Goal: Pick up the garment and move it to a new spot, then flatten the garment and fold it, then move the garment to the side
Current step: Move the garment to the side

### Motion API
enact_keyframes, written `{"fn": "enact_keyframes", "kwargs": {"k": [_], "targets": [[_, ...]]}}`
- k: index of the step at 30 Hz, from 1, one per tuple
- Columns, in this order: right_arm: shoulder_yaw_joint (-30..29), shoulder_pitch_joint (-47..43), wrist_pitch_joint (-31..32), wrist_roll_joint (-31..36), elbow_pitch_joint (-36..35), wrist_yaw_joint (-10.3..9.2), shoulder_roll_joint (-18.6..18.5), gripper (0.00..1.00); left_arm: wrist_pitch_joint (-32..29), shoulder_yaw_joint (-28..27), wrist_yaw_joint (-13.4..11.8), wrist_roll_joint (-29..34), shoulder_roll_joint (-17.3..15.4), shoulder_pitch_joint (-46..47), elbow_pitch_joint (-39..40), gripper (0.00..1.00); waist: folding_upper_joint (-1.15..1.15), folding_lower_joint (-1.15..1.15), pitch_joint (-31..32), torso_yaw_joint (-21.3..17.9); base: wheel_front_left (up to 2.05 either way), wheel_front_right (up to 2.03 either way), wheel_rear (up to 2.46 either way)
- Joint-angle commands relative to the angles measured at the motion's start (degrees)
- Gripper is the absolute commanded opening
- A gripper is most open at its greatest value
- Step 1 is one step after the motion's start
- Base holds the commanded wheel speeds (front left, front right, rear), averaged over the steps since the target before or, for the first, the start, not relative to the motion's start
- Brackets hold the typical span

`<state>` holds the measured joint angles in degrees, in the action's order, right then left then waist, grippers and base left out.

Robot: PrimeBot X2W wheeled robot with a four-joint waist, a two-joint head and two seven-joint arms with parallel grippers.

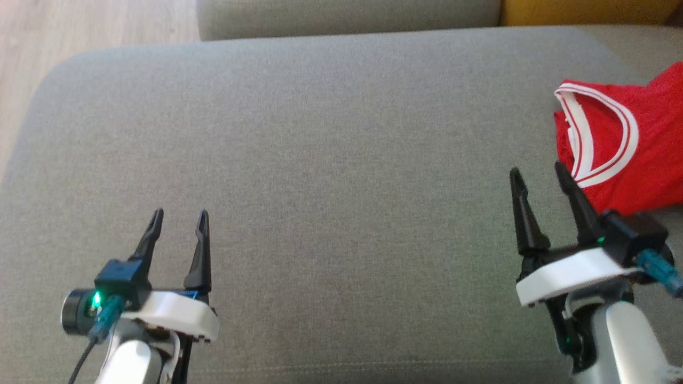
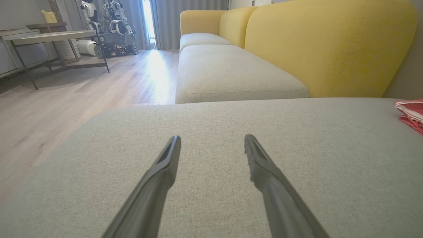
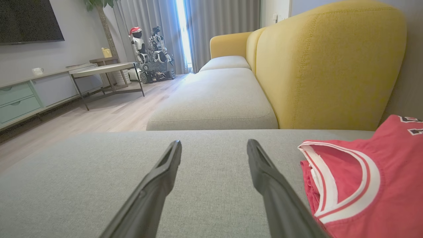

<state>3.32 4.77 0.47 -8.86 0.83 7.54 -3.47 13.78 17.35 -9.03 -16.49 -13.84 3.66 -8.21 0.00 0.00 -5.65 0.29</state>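
Toward the far right edge of the grey seat cushion (image 1: 331,160), running past the head view's border: the red garment (image 1: 635,154), folded, with a white-trimmed neckline (image 1: 632,133) turned upward. Looks like thin jersey knit, so probably light, limp and slightly slippery. Likely sags and falls open once lifted, yet takes no harm from a firm pinch. Best taken, by this reading, at the ribbed neckline or at a doubled fold along the edge nearest the cushion's middle, for thicker cloth to bite on. Right tool (image 1: 538,169): fingers spread wide, empty, just beside the garment's near left edge, contact impossible to judge. Left tool (image 1: 180,213): likewise spread and empty, well apart from the garment, over the near left part of the cushion. Cut off on the right: much of the garment, hem and armholes included. Unclear too: the number of stacked layers and the side facing up. Dark lettering (image 3: 411,125) near its upper edge in the right wrist view, unreadable.
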Motion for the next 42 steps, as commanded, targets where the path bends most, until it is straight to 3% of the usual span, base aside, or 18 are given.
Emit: {"fn": "enact_keyframes", "kwargs": {"k": [1, 16, 42], "targets": [[1.4, 0.7, -0.6, 0.5, -1.7, -0.05, 0.3, 1.00, 0.6, -2.4, 0.1, -0.3, -1.4, 1.6, 1.5, 1.00, 0.00, 0.00, 1.0, 0.2, 0.00, 0.00, 0.00], [0.4, -3.8, -0.2, 2.8, -1.2, -0.05, 0.5, 1.00, 0.8, -1.1, 0.3, -1.3, -1.5, -2.8, 0.9, 1.00, 0.00, 0.00, 5.8, -0.1, 0.00, 0.00, 0.00], [-0.9, -5.2, 0.6, 1.9, -2.0, -0.05, 0.6, 1.00, 0.8, -0.9, -0.8, -1.6, -2.5, -2.5, 1.0, 1.00, 0.00, 0.00, 6.0, 0.0, 0.00, 0.00, 0.00]]}}
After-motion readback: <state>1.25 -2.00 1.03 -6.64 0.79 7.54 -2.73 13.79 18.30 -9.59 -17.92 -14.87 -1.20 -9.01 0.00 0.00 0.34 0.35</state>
